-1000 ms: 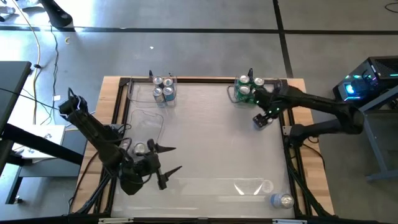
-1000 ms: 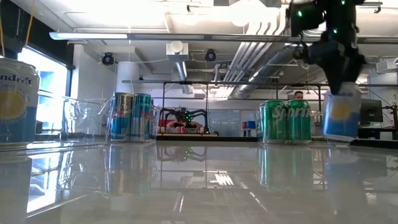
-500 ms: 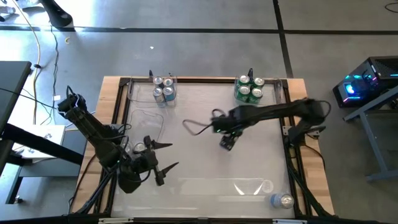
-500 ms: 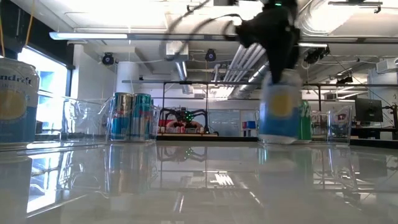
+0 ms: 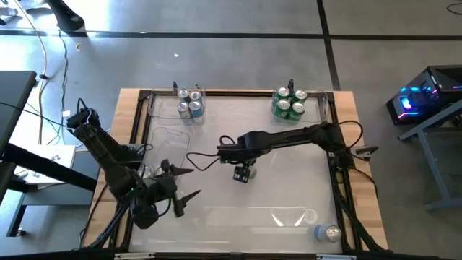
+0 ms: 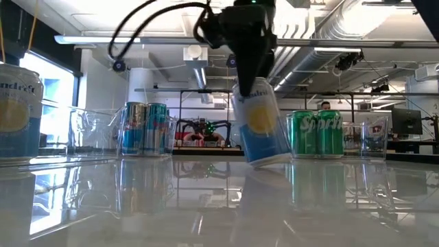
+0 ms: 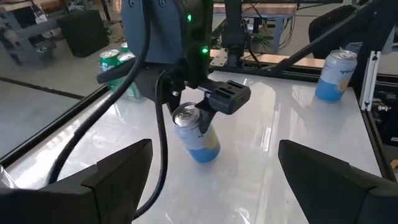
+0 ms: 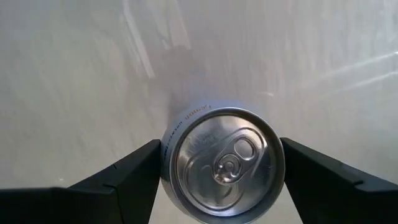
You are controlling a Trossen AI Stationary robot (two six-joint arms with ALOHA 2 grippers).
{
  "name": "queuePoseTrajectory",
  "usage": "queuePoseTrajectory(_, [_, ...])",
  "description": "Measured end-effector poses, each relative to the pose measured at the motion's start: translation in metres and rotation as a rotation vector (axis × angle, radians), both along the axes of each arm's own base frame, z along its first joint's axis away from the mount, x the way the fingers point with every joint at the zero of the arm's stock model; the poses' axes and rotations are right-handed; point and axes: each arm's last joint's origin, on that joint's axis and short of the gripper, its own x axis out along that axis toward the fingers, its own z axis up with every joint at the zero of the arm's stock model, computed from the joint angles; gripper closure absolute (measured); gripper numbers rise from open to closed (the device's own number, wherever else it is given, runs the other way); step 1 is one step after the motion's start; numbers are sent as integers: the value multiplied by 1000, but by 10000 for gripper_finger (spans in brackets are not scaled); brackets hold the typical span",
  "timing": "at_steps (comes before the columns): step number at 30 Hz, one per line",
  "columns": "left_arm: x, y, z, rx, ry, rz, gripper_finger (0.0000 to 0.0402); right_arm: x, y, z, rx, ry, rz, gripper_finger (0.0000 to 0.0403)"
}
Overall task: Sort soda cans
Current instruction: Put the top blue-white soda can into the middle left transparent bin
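Blue-and-yellow soda can [image 6: 260, 130] clamped in right gripper [image 5: 243, 172], tilted, mid-table, well apart from green cans [image 5: 289, 103]; left gripper [image 5: 180, 184] open, waiting.

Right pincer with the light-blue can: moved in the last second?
Yes. The right pincer carried the light-blue aluminium can away from the green cans toward the table's middle.

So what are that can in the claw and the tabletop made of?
Can: looks like metal, probably aluminium, with a brushed silver lid and pull tab and a printed blue body. The right gripper holds it tilted. Tabletop: some glossy whitish sheet, perhaps plastic or laminate, since it mirrors the cans.
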Motion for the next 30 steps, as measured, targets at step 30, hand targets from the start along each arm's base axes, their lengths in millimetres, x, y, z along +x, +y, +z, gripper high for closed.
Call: queuePoseTrajectory(30, [-1,0,-1,-24,1,4,55,-1,7,11,-50,-27,96,93])
